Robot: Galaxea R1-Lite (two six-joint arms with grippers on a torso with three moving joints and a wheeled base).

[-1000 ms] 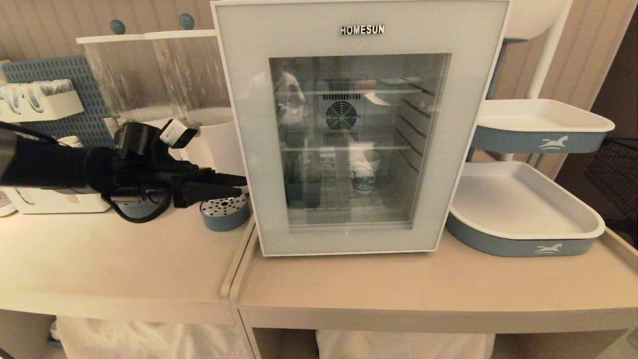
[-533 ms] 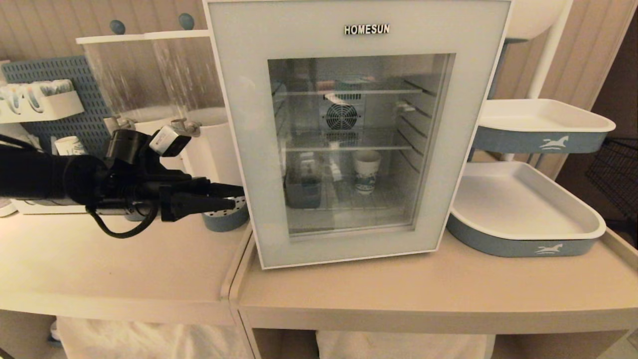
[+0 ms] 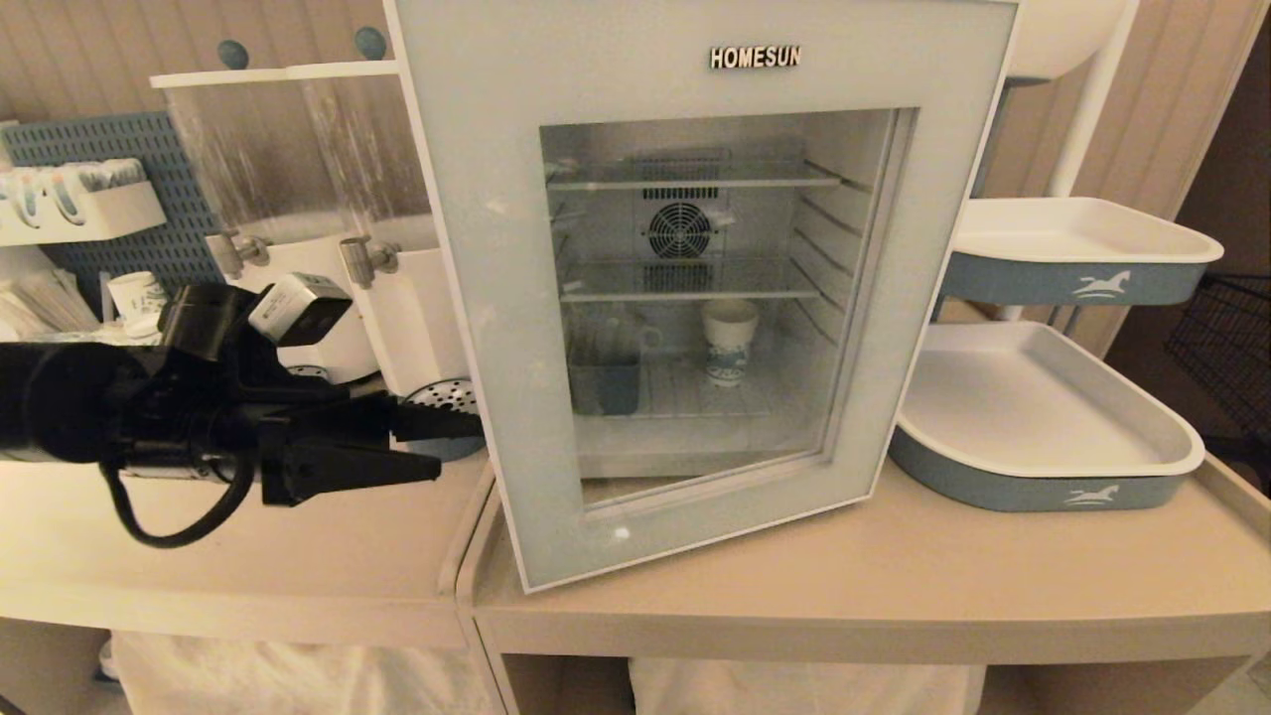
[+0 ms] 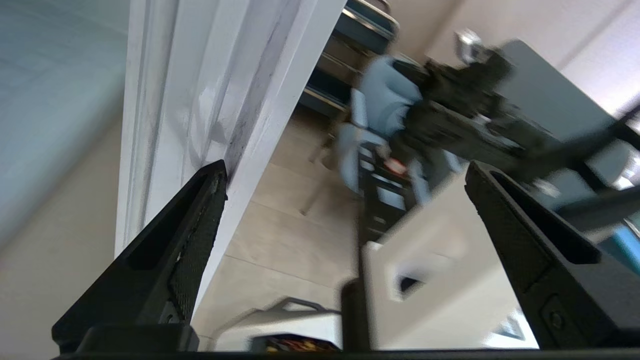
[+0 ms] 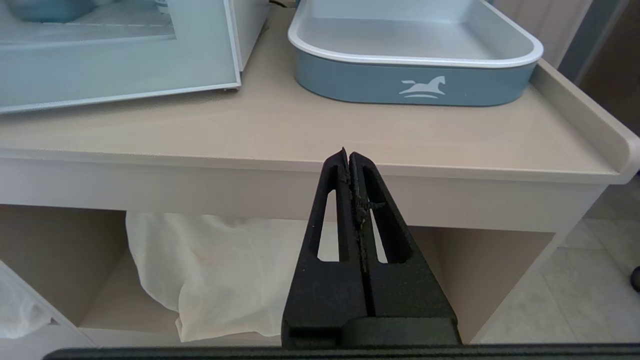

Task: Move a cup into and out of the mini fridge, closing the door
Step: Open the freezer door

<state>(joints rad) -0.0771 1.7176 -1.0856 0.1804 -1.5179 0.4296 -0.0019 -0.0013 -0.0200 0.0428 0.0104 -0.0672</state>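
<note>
The mini fridge point(image 3: 679, 230) stands on the right table with its door point(image 3: 467, 248) swung partly out on its left side, hinged at the right. The cup point(image 3: 728, 343), white with a blue pattern, stands upright on the lower wire shelf, seen through the glass. My left gripper point(image 3: 457, 445) is open at the door's free left edge point(image 4: 240, 75). One of its fingers point(image 4: 200, 235) reaches behind that edge and the other stays in front of it. My right gripper point(image 5: 348, 152) is shut and empty, parked low before the table's front edge.
Two blue-and-white trays point(image 3: 1043, 427) point(image 3: 1082, 248) sit right of the fridge. Clear drink dispensers point(image 3: 298, 149), a round perforated dish point(image 3: 442, 397) and another paper cup point(image 3: 137, 295) stand left of it. A blue container point(image 3: 604, 382) sits inside beside the cup.
The door has gone from shut to partly open, its left edge swinging toward me. My left gripper has drawn back with that edge, staying open.
</note>
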